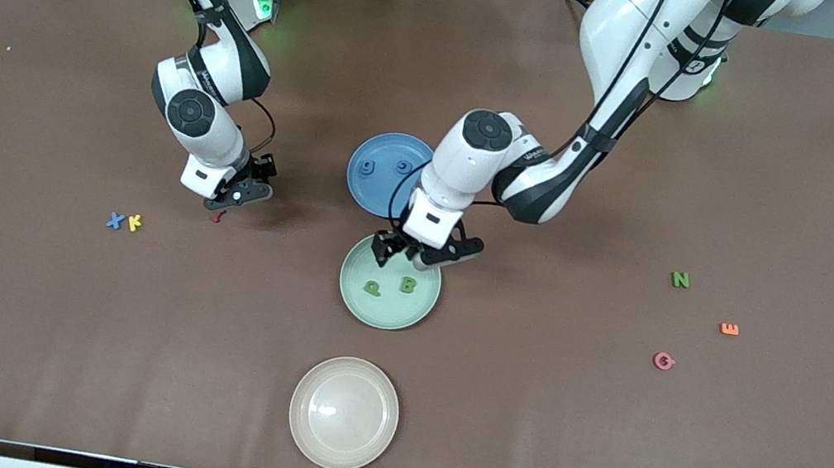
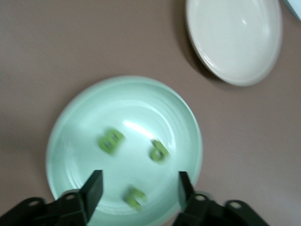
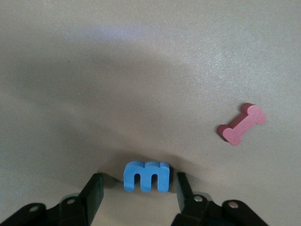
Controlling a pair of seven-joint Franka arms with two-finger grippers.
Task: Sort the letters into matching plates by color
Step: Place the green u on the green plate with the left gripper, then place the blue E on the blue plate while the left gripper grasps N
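My left gripper [image 1: 401,252] [image 2: 139,178] hangs open over the pale green plate [image 1: 381,314] [image 2: 75,136]. Three green letters lie in that plate: a B [image 2: 111,141], a curled one [image 2: 160,150], and a blurred one [image 2: 134,197] between my fingers, touching neither. My right gripper [image 1: 235,195] [image 3: 138,184] stands open low over the table, and a blue letter [image 3: 146,176] sits on the table between its fingers, apart from both. A red bone-shaped piece [image 3: 241,124] [image 1: 217,217] lies beside it. The blue plate [image 1: 369,195] holds two blue letters [image 1: 368,168].
A cream plate [image 1: 344,413] [image 2: 235,40] lies nearest the front camera. A blue X [image 1: 115,221] and yellow K [image 1: 134,223] sit toward the right arm's end. A green N [image 1: 680,280], orange E [image 1: 729,329] and pink G [image 1: 664,360] lie toward the left arm's end.
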